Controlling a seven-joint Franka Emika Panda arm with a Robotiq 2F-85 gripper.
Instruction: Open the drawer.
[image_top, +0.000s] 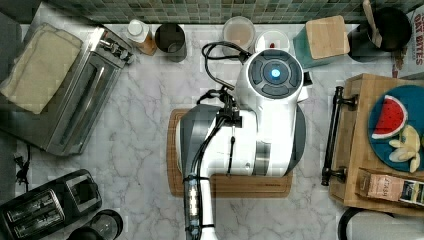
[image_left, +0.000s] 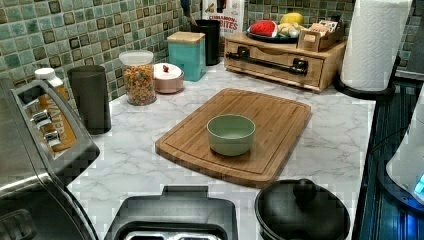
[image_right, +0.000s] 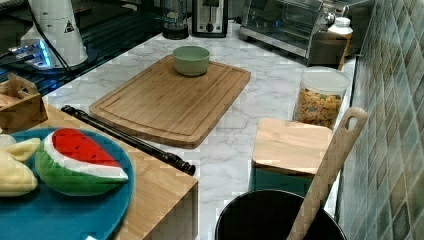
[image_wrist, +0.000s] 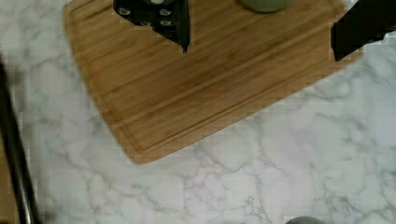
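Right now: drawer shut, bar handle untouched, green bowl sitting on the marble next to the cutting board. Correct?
One error: the green bowl sits on the cutting board, not on the marble, as the left view shows. The drawer is shut and its bar handle untouched.

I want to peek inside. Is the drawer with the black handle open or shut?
Shut. In the left view the drawer front sits flush with its wooden box, and its black handle lies close against it. Nothing inside shows.

white arm (image_top: 265, 115), black cables, blue light
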